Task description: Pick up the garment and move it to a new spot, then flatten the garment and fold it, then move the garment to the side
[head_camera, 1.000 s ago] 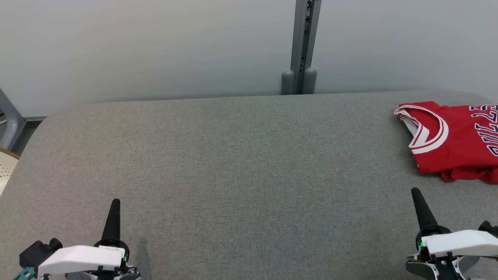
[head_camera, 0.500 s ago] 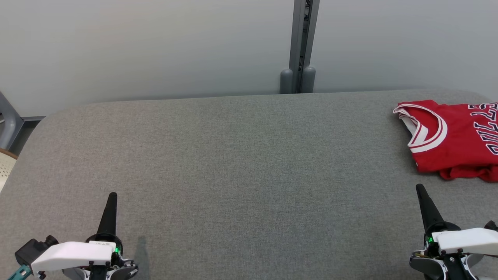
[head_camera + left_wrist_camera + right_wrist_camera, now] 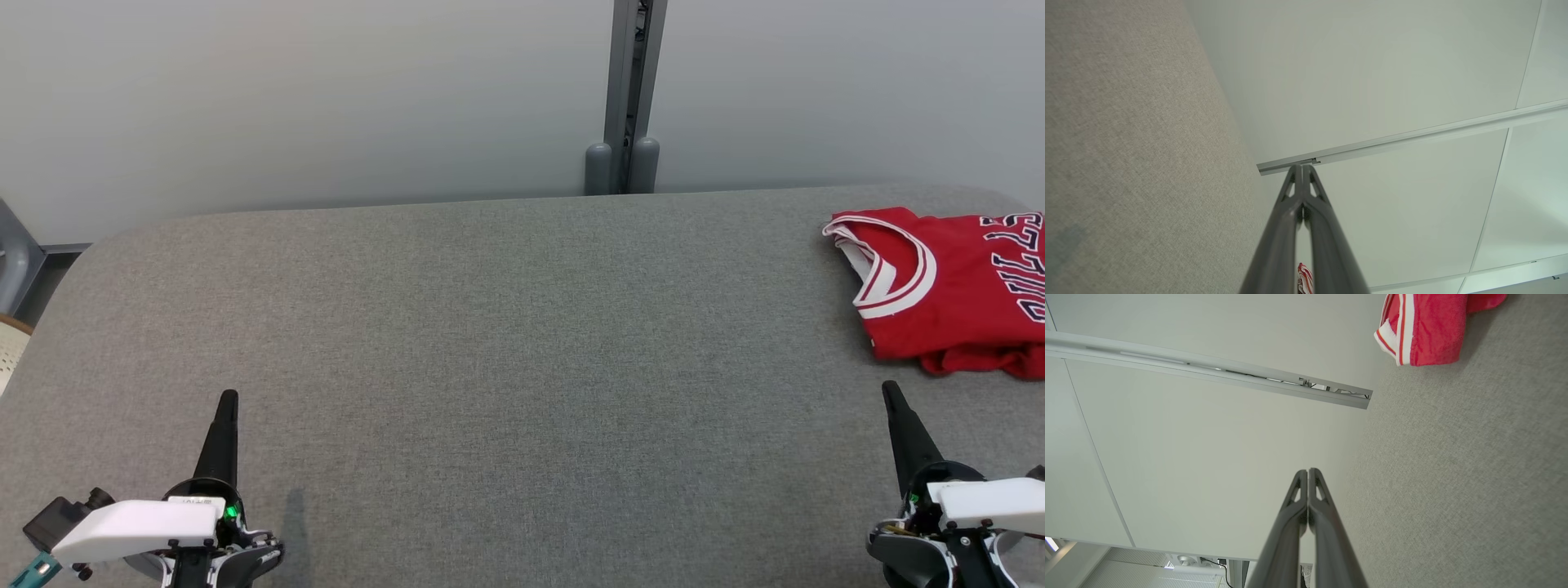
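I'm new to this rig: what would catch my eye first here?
The red jersey with white trim lies at the far right of the grey table. The left gripper and right gripper sit at the near corners, both shut and empty, apart from it.

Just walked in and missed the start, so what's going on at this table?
Nothing is being handled right now. The robot faces a grey fabric-covered table. Its left gripper and right gripper are both shut and empty, near the table's front edge. A red basketball jersey lies folded, slightly rumpled along its near edge, at the far right, apart from both grippers. The fold-and-set-aside job looks about done.
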